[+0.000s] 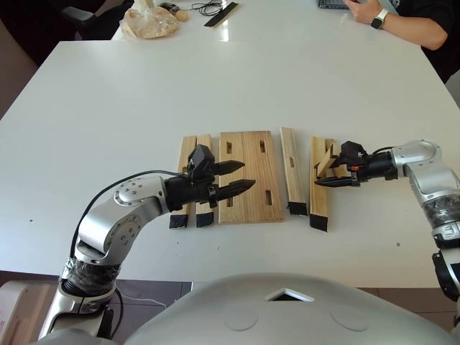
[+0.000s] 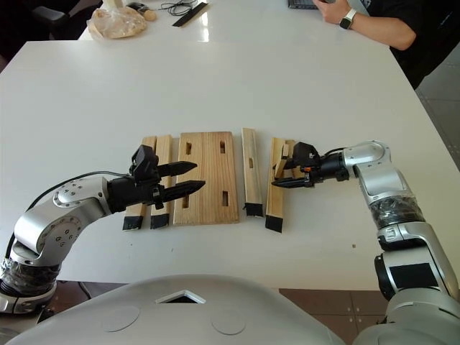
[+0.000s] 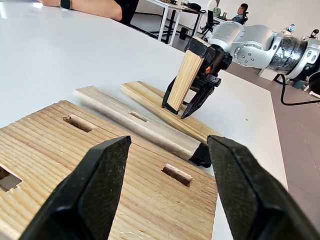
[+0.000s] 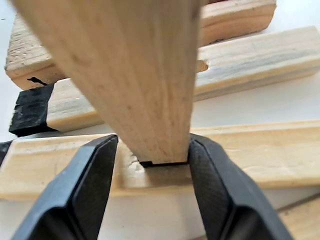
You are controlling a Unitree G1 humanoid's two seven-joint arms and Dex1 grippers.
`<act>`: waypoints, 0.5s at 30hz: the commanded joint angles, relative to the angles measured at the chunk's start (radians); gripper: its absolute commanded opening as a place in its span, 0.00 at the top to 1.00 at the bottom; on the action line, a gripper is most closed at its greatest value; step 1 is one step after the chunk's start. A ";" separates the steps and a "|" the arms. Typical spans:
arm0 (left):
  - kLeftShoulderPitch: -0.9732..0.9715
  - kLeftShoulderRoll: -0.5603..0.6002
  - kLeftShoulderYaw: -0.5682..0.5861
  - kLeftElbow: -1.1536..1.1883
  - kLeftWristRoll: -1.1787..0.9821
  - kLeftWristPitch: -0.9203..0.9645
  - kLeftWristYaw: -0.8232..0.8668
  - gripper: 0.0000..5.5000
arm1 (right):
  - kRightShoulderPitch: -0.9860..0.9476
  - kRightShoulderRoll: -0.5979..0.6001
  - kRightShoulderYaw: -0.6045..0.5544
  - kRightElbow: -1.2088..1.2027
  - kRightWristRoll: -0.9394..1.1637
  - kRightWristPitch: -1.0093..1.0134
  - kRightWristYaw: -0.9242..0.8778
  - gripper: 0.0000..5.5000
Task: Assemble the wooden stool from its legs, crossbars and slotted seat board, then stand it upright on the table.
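The slotted seat board (image 1: pixel 269 169) lies flat in the middle of the table. Two black-tipped legs (image 1: pixel 188 154) lie side by side against its left edge, a third leg (image 1: pixel 291 172) lies just to its right, and a fourth leg (image 1: pixel 319 198) lies beyond that. My left gripper (image 1: pixel 249 173) hovers open over the board's left half, its wide-spread fingers (image 3: pixel 95 195) empty. My right gripper (image 1: pixel 323 175) is part open around a short crossbar (image 4: pixel 130 75), tilted upright with its lower end on the fourth leg (image 4: pixel 260 150).
A plastic bag (image 1: pixel 149 23) and a black bar (image 1: pixel 221 14) lie at the table's far edge. A person's arm with a watch (image 1: pixel 388 18) rests at the far right corner. White table (image 1: pixel 215 86) stretches wide beyond the parts.
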 commanded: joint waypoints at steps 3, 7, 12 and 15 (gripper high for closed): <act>0.042 0.016 0.021 -0.025 0.010 -0.009 0.007 0.48 | -0.034 -0.091 -0.316 -0.440 0.410 0.395 -0.067 0.56; 0.040 0.010 0.012 -0.027 0.018 -0.011 0.009 0.48 | -0.102 -0.069 -0.415 -0.557 0.588 0.542 -0.173 0.56; 0.014 0.009 0.008 -0.013 0.020 -0.007 -0.001 0.48 | -0.140 0.025 -0.384 -0.595 0.565 0.519 -0.317 0.56; -0.002 0.015 0.005 -0.002 0.022 -0.004 -0.010 0.48 | -0.149 0.068 -0.361 -0.597 0.544 0.505 -0.364 0.56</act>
